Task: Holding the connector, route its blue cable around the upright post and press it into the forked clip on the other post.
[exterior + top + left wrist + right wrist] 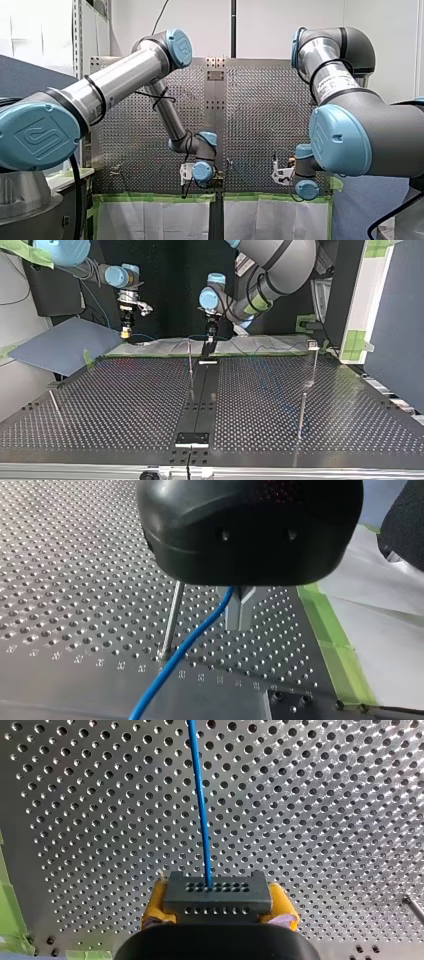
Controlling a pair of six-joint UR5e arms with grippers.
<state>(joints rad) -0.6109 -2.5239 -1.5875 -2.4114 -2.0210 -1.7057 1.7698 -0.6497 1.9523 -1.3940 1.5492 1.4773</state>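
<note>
Right wrist view: my right gripper (220, 902) clamps the connector (218, 890), blue cable (200, 795) running straight ahead; left wrist view: my left gripper (240, 611) pinches that cable just beside the upright post (172, 612), nearer it.

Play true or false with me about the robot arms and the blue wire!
1. My right gripper holds the black connector between yellow pads. True.
2. The cable leaving the connector is red. False: it is blue.
3. A thin upright post stands close to my left gripper. True.
4. The table is smooth, with no holes. False: it is covered in small holes.
5. My left gripper's fingers are yellow. False: they are bare metal under a black body.
</note>
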